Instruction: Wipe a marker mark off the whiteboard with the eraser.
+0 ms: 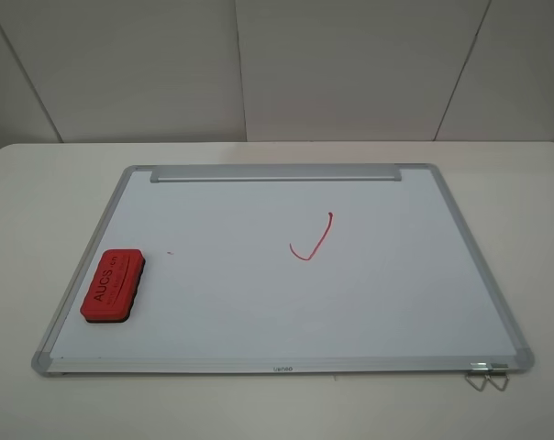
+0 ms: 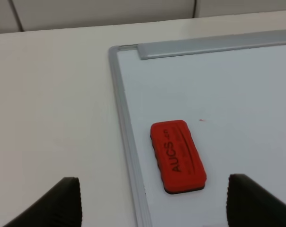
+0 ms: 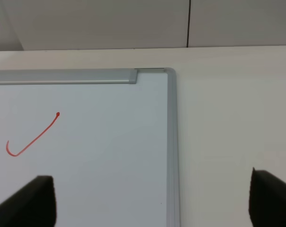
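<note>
The whiteboard (image 1: 350, 302) lies flat on the table, its tray strip (image 1: 277, 173) along the far edge. The red eraser (image 1: 113, 286) rests on the board near its left frame, lettering up. In the left wrist view the eraser (image 2: 177, 156) sits just ahead of my left gripper (image 2: 155, 213), which is open and empty. My right gripper (image 3: 150, 208) is open too, over the board's right frame (image 3: 171, 142). The only drawn line is a red check-mark stroke (image 1: 312, 240), also in the right wrist view (image 3: 31, 138). No "I"-shaped marker mark shows. Neither gripper appears in the exterior view.
A tiny red speck (image 1: 170, 252) lies on the board right of the eraser. A metal clip (image 1: 486, 374) sticks out at the board's near right corner. White table surface (image 1: 38, 183) surrounds the board, and a panelled wall stands behind it.
</note>
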Available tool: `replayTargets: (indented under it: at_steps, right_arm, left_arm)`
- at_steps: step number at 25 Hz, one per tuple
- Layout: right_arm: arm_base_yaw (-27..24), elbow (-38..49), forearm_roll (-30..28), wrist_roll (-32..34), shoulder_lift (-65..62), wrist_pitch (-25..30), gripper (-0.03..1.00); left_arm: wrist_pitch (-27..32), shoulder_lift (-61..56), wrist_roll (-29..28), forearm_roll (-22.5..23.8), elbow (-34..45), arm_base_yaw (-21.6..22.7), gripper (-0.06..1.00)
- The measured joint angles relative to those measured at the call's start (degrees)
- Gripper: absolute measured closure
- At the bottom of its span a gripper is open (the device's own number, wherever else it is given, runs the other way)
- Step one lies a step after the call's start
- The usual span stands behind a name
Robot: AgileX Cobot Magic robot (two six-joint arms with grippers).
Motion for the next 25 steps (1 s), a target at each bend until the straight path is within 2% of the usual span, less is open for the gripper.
replayTargets:
  at_steps: [4, 9, 25]
  right_arm:
    - [0.00, 0.00, 0.00, 0.00, 0.00, 0.00, 0.24]
    - [0.00, 0.00, 0.00, 0.00, 0.00, 0.00, 0.24]
    - [0.00, 0.00, 0.00, 0.00, 0.00, 0.00, 0.24]
  left_arm:
    - [0.00, -0.05, 0.00, 0.00, 0.00, 5.17, 0.31]
    - [0.00, -0.05, 0.00, 0.00, 0.00, 8.58, 0.31]
    - [0.00, -0.05, 0.00, 0.00, 0.00, 9.04, 0.31]
